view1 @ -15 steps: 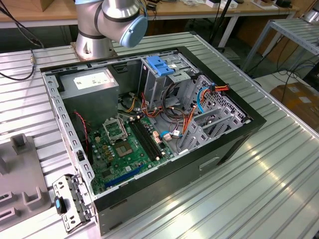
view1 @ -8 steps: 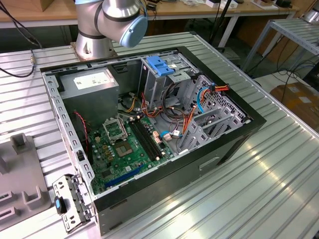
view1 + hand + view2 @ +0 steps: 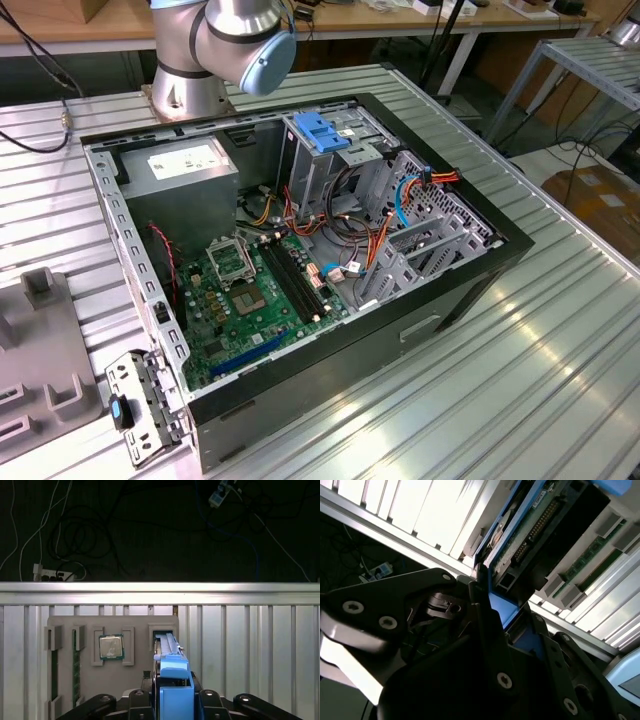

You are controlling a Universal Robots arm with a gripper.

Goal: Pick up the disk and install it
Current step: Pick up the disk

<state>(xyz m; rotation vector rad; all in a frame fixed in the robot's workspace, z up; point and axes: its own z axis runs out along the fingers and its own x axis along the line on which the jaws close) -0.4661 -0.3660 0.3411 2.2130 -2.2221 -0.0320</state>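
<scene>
The disk (image 3: 167, 652) stands on edge in a slot of a grey tray (image 3: 135, 625), with blue rails along its edges; in the second wrist view the disk (image 3: 540, 525) shows its circuit board and a row of connector pins. The gripper (image 3: 174, 685) is clamped on the disk's near end; in the second wrist view the gripper (image 3: 507, 611) has its black fingers (image 3: 485, 630) pressed against the blue rail on both sides. The tray lies on a ribbed metal table (image 3: 250, 645); it also holds a chip (image 3: 111, 646) in a pocket near the disk's slot, and green memory sticks (image 3: 76, 665) beyond that. Past the table's edge, a power strip (image 3: 55, 574) and loose cables lie on a dark floor.

In the exterior view an open computer case (image 3: 400, 330) lies on the table (image 3: 530, 390); inside it are a motherboard (image 3: 250, 300), a power supply (image 3: 185, 165) and a drive cage (image 3: 330, 175) with a blue latch (image 3: 318, 132); the arm's base (image 3: 215, 60) stands behind the case; part of the tray (image 3: 40, 340) sits at the exterior view's left.
</scene>
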